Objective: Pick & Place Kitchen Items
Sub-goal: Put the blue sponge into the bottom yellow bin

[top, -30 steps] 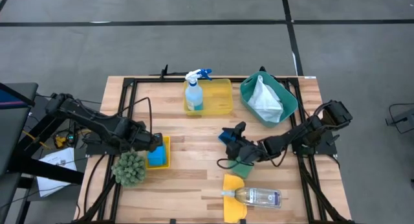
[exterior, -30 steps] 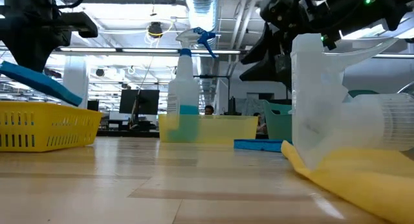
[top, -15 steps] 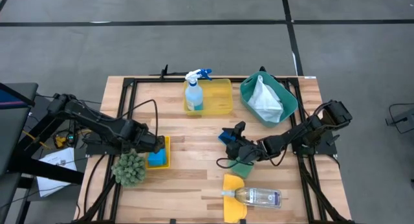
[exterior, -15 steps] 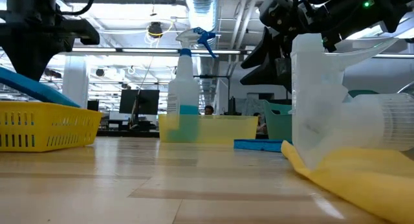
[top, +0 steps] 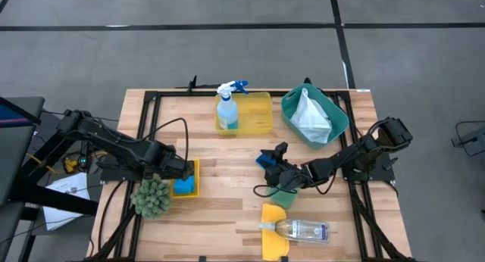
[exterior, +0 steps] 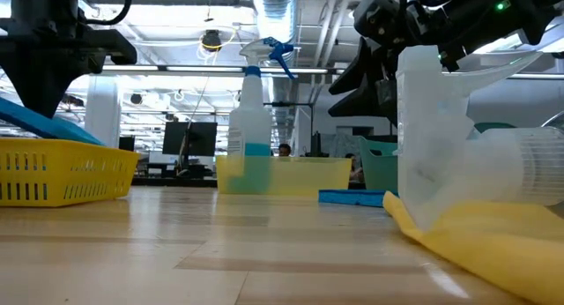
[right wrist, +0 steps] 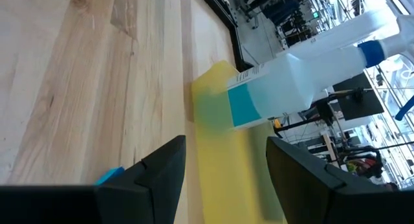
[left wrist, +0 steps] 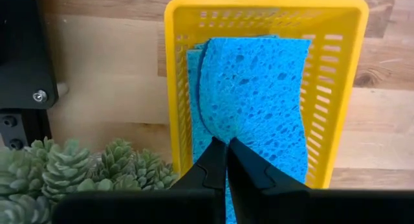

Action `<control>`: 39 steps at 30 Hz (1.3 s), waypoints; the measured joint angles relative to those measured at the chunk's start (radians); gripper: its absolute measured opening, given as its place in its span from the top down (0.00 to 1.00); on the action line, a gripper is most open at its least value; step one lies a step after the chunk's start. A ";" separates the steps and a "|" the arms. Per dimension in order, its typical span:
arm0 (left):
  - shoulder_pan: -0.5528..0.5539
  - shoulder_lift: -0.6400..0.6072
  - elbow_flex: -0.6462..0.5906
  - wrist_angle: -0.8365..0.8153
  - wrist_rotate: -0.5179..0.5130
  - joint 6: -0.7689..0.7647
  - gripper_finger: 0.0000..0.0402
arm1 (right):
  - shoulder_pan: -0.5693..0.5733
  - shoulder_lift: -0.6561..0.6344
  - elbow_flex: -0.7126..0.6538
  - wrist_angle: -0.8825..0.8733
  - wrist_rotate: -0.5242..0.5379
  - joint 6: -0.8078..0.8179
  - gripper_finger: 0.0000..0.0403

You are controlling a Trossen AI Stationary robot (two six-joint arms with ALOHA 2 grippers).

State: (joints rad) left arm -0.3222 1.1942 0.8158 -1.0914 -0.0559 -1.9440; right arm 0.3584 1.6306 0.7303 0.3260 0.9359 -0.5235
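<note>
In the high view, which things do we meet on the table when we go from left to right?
Spiky green ball → small yellow tray with blue sponge → blue-liquid spray bottle → right gripper → teal bin with white cloth.

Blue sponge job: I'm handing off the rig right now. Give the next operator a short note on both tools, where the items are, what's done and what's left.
Left tool: shut on the blue sponge, holding it over the small yellow tray beside the spiky green ball; not released.
Right tool: open, empty, mid-table above a second blue sponge lying flat.
Spray bottle stands in the far yellow tray; white cloth sits in the teal bin.
Left: green cloth, yellow cloth and the clear bottle lying on it, at the near edge.
</note>
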 joint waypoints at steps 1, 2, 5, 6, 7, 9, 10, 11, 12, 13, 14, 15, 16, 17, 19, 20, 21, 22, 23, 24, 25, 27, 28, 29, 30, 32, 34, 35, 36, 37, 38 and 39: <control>0.000 0.000 0.000 0.000 0.000 0.002 1.00 | 0.000 0.000 0.000 0.000 0.000 0.001 0.49; 0.000 0.000 0.000 0.000 0.000 0.002 1.00 | 0.000 0.000 0.000 0.000 0.000 0.001 0.49; 0.000 0.000 0.000 0.000 -0.001 0.002 1.00 | 0.000 0.000 0.000 0.000 0.000 0.001 0.49; 0.000 0.000 0.000 0.000 -0.001 0.002 1.00 | 0.000 0.000 0.000 0.000 0.000 0.001 0.49; 0.000 0.000 0.000 0.000 -0.001 0.002 1.00 | 0.000 0.000 0.000 0.000 0.000 0.001 0.49; 0.000 0.000 0.000 0.000 -0.004 0.003 1.00 | 0.000 0.000 0.000 0.000 0.000 0.001 0.49; 0.000 0.000 0.000 0.000 -0.006 0.007 1.00 | 0.000 0.000 0.000 0.000 0.000 0.001 0.49; 0.000 0.000 0.000 0.000 -0.007 0.009 1.00 | 0.000 0.000 0.000 0.000 0.000 0.001 0.49; 0.000 0.000 0.000 0.000 -0.008 0.010 1.00 | 0.000 0.000 0.000 0.000 0.000 0.001 0.49; 0.000 0.000 0.000 0.000 -0.010 0.010 1.00 | 0.000 0.000 0.000 0.000 0.000 0.001 0.49; 0.000 0.000 0.000 0.000 -0.012 0.010 1.00 | 0.000 0.000 0.000 0.000 0.000 0.001 0.49; 0.000 0.000 0.000 0.000 -0.014 0.010 1.00 | 0.000 0.000 0.000 0.000 0.000 0.001 0.49; 0.000 0.000 0.000 0.000 -0.014 0.010 0.99 | 0.000 0.000 0.000 0.000 0.000 0.001 0.49; 0.000 0.000 0.000 0.000 -0.014 0.010 0.99 | 0.000 0.000 0.000 0.000 0.000 0.001 0.49; 0.000 0.000 0.000 -0.001 -0.014 0.010 0.98 | 0.000 0.000 0.000 0.000 0.000 0.001 0.49; 0.000 0.000 0.000 -0.001 -0.014 0.010 0.97 | 0.000 0.000 0.000 0.000 0.000 0.001 0.49; 0.000 0.000 0.000 -0.001 -0.014 0.010 0.96 | 0.000 0.000 0.000 0.000 0.000 0.001 0.49; 0.000 0.000 0.000 -0.001 -0.013 0.010 0.96 | 0.000 0.000 0.000 0.000 0.000 0.001 0.49; 0.000 0.000 0.000 -0.001 -0.013 0.010 0.95 | 0.000 0.000 0.000 0.000 0.000 0.001 0.49; 0.000 0.000 0.000 -0.001 -0.013 0.010 0.94 | 0.000 0.000 0.000 0.000 0.000 0.001 0.49; 0.000 0.000 0.000 -0.001 -0.013 0.010 0.94 | 0.000 0.000 0.000 0.000 0.000 0.001 0.49; 0.000 0.000 0.000 -0.001 -0.013 0.010 0.92 | 0.000 0.000 0.000 0.000 0.000 0.001 0.49; 0.000 0.000 0.000 -0.001 -0.013 0.010 0.92 | 0.000 0.000 0.000 0.000 0.000 0.001 0.49; 0.000 0.000 0.000 -0.001 -0.013 0.010 0.92 | 0.000 0.000 0.000 0.000 0.000 0.001 0.49; 0.000 0.000 0.000 -0.001 -0.012 0.010 0.91 | 0.000 0.000 0.000 0.000 0.000 0.001 0.49; 0.000 0.000 0.000 -0.001 -0.012 0.010 0.90 | 0.000 0.000 0.000 0.000 0.000 0.001 0.49; 0.000 0.000 0.000 -0.001 -0.011 0.010 0.90 | 0.000 0.000 0.000 0.000 0.000 0.001 0.49; 0.000 0.000 0.000 -0.001 -0.011 0.010 0.89 | 0.000 0.000 0.000 0.000 0.000 0.001 0.49; 0.000 0.000 0.000 -0.001 -0.012 0.010 0.88 | 0.000 0.000 0.000 0.000 0.000 0.001 0.49; 0.000 0.000 0.000 -0.001 -0.013 0.010 0.88 | 0.000 0.000 0.000 0.000 0.000 0.001 0.49; 0.000 0.000 0.000 -0.001 -0.015 0.010 0.87 | 0.000 0.000 0.000 0.000 0.000 0.001 0.49; 0.000 0.000 0.000 -0.001 -0.015 0.010 0.86 | 0.001 0.000 0.000 0.000 0.000 0.001 0.49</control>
State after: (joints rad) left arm -0.3225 1.1942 0.8158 -1.0920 -0.0708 -1.9339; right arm 0.3594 1.6306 0.7303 0.3264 0.9363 -0.5224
